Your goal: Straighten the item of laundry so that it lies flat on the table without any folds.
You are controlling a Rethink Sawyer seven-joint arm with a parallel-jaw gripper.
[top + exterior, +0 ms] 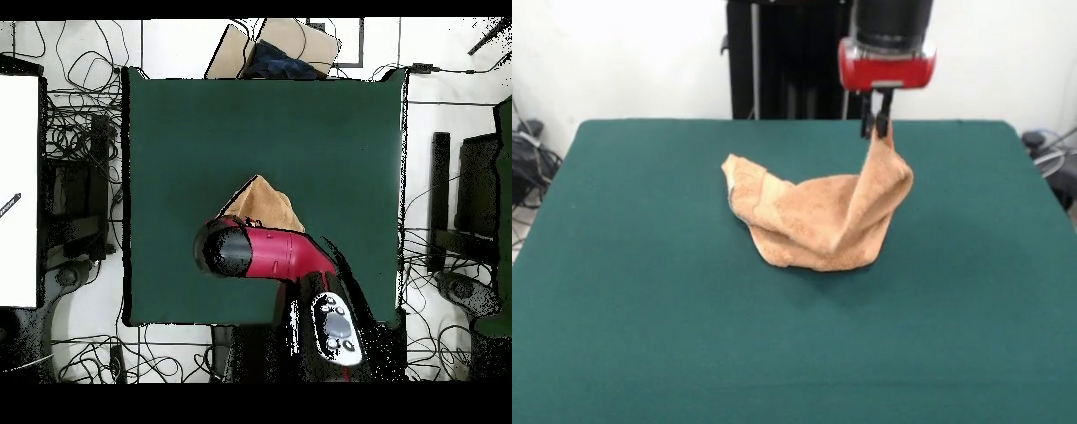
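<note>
Front view, near to far: bare green table (644,336) fills the foreground. One towel (812,221), orange-tan, sits approx. mid-table in a crumpled heap. Its lower folds rest on the felt; one corner is pulled up into a peak at the heap's right side. The gripper (877,126) is directly above that peak, fingers clenched on the towel corner, w/ the red wrist housing above. Behind: black pedestal, white wall.

Count: 1 towel, 1 gripper, 1 table.

Overhead view: the arm (275,255) covers most of the towel; only a tan wedge (262,203) shows beyond it. Cables (70,130) lie on the floor either side of the table; a cardboard box (300,42) is at the far edge.
</note>
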